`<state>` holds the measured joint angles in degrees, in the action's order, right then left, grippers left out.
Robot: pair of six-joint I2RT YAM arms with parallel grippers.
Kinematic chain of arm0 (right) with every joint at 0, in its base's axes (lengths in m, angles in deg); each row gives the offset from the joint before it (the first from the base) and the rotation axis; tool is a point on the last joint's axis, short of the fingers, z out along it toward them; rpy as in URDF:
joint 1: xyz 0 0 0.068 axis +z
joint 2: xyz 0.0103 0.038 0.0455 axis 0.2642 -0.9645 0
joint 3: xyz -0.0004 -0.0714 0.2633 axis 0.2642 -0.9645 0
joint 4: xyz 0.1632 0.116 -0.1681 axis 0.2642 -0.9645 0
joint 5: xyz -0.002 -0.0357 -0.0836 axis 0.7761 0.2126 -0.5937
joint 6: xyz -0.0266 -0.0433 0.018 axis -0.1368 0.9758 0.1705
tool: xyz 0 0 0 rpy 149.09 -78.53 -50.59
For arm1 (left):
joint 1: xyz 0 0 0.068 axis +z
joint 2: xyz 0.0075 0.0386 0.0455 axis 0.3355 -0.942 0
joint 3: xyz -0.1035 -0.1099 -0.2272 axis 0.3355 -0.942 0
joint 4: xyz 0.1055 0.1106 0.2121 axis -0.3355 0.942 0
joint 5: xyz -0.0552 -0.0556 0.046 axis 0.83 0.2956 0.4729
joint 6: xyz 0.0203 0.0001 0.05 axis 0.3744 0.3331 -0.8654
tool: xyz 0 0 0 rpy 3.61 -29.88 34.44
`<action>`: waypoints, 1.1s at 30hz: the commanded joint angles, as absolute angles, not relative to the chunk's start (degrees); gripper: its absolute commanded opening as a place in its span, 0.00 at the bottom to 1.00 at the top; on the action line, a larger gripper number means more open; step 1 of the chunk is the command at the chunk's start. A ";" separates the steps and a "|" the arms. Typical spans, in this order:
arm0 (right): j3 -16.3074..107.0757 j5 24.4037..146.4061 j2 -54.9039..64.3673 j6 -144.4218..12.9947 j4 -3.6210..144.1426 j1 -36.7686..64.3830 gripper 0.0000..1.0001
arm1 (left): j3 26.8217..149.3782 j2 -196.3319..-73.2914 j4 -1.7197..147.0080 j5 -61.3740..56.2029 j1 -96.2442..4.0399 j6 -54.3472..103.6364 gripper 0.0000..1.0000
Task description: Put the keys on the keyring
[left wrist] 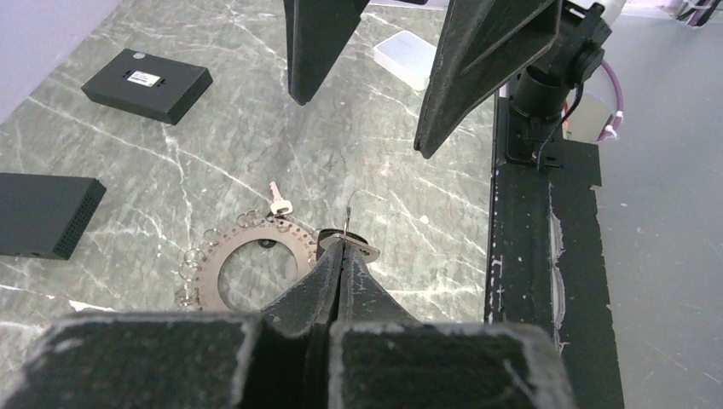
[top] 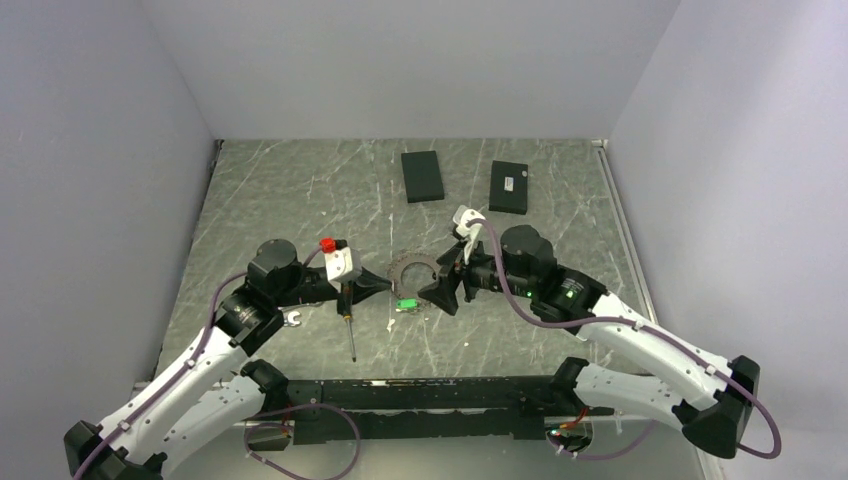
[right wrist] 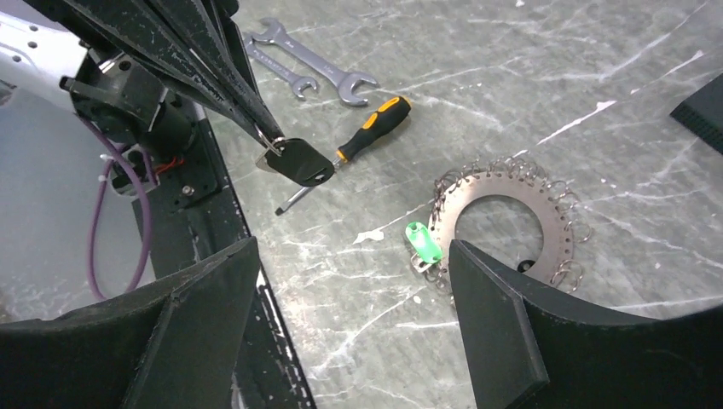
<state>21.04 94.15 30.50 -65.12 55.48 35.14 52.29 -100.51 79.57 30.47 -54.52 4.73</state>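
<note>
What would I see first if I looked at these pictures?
First you would see two black robot claws meeting in the middle. The left gripper is pinched shut on a little key with a black head, and the right gripper is wide open facing it. Right beside them lies a big grey ring with a bright green tag on its edge.

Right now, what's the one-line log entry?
left tool: shut on key | right tool: open | keyring: on table, held key not on it
</note>
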 commanded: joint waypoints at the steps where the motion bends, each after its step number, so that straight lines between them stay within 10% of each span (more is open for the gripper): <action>1: 18.51 94.40 33.44 -61.22 65.59 35.31 0.86 | 55.42 -100.94 80.41 33.40 -54.67 4.64 0.00; 33: 17.47 114.46 30.88 -51.39 72.13 35.37 0.43 | 55.22 -102.29 76.33 42.68 -54.67 9.88 0.00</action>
